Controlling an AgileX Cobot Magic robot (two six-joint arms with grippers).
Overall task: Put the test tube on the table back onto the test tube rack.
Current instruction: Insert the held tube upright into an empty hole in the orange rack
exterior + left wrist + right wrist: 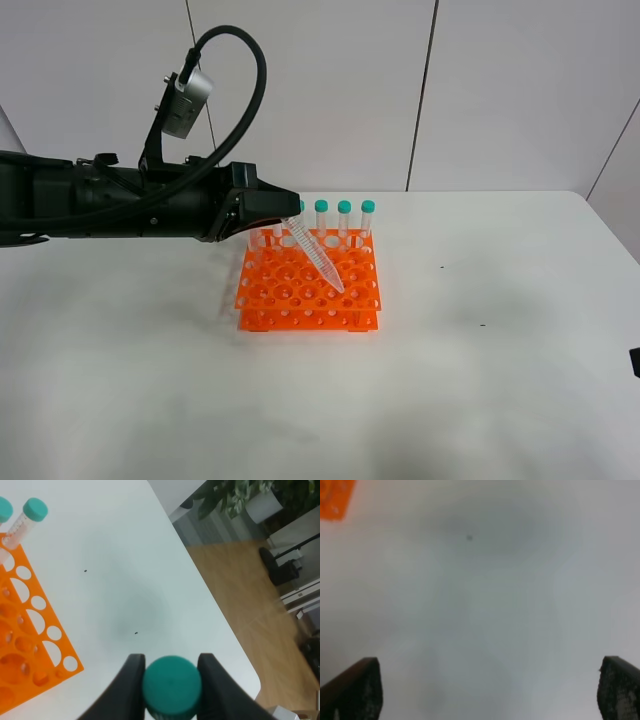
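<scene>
My left gripper point(288, 212) is shut on the test tube point(315, 255), holding it by its teal cap point(171, 686). The clear tube slants down to the right, its pointed tip over the holes of the orange test tube rack point(310, 290) on the white table point(480, 370). Several other teal-capped tubes point(344, 216) stand upright in the rack's back row; one point(25, 520) shows in the left wrist view beside the rack's edge point(30, 645). My right gripper point(490, 695) is open and empty, well above bare table; only a small dark part of that arm point(635, 362) shows at the right edge of the exterior view.
The table's rounded corner and edge point(240, 655) show in the left wrist view, with wooden floor and potted plants point(235, 495) beyond. A corner of the rack point(335, 497) shows in the right wrist view. Small dark specks point(443, 267) mark the tabletop.
</scene>
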